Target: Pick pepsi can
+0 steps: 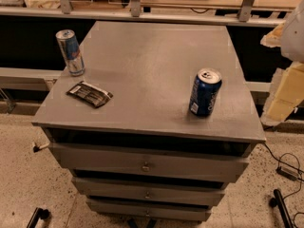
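Note:
The pepsi can point(205, 93), dark blue with a silver top and white markings, stands upright on the right front part of the grey cabinet top point(152, 65). My gripper point(274, 75) is at the right edge of the view, to the right of the can and apart from it. Its two pale yellowish fingers point(284, 96) stand apart, open and empty. The white arm point(295, 27) shows above it, partly cut off by the frame edge.
A slim silver-and-blue can point(71, 52) stands at the cabinet's left edge. A flat dark snack packet point(89, 94) lies in front of it. The cabinet has drawers point(146, 165) below. Cables point(285, 167) lie on the floor at right. A shelf rail point(142, 8) runs behind.

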Robot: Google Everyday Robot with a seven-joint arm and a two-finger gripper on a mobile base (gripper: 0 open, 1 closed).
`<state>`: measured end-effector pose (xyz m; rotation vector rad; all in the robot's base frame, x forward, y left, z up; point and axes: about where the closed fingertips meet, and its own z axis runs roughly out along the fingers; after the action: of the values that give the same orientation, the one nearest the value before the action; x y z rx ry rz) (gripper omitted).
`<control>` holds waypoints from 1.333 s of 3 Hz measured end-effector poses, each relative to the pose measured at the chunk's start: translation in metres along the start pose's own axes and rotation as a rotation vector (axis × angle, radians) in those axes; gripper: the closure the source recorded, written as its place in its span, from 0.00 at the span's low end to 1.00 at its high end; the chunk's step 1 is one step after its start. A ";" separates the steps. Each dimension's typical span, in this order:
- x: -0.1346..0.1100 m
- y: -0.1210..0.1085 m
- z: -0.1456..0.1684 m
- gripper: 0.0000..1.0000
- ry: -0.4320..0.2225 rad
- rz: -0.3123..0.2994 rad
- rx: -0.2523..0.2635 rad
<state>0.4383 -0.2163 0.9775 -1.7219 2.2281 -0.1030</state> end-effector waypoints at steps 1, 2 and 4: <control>-0.001 0.000 0.001 0.00 -0.010 -0.001 -0.003; -0.007 -0.005 0.011 0.00 -0.112 -0.011 -0.032; 0.006 -0.034 0.080 0.00 -0.542 0.054 -0.053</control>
<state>0.4921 -0.2205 0.9086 -1.4864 1.8793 0.3930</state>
